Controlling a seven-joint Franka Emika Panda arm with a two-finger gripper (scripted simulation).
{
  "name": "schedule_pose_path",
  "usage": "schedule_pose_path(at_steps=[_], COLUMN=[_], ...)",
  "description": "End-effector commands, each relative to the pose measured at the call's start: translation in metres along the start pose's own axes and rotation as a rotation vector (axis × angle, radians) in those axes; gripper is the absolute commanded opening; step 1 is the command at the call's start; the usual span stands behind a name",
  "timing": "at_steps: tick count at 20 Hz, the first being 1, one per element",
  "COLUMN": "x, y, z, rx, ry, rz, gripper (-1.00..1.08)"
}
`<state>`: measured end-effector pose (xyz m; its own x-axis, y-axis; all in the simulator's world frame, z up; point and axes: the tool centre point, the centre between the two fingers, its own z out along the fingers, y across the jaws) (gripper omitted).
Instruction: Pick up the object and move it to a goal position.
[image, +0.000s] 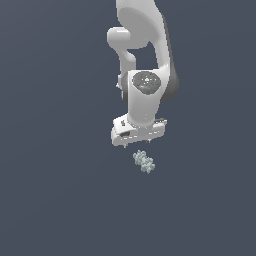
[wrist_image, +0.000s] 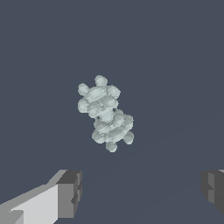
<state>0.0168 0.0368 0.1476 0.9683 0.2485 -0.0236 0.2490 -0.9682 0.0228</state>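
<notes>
The object (image: 144, 162) is a small pale grey-green bumpy cluster of knobs lying on the dark grey surface. In the wrist view the object (wrist_image: 105, 113) is elongated and lies ahead of the fingers, not between them. My white gripper (image: 142, 145) hangs just above and slightly behind the object, pointing down. It is open and empty: the two grey fingertips (wrist_image: 70, 192) stand far apart in the wrist view, with only bare surface between them. The gripper does not touch the object.
The white arm (image: 145, 60) rises behind the gripper toward the top of the exterior view. The dark grey surface (image: 60, 190) spreads all around with no other objects in view.
</notes>
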Motion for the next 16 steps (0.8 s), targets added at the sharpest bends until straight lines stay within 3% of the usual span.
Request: schedule_pose_path(at_steps=[1,16], x=[0.006,0.038], y=[-0.003,-0.024], z=[0.005,0.036], rx=[0.001,0.015], ry=[0.002,0.024], rz=[-0.059,-0.405], gripper=[1.0,1.0])
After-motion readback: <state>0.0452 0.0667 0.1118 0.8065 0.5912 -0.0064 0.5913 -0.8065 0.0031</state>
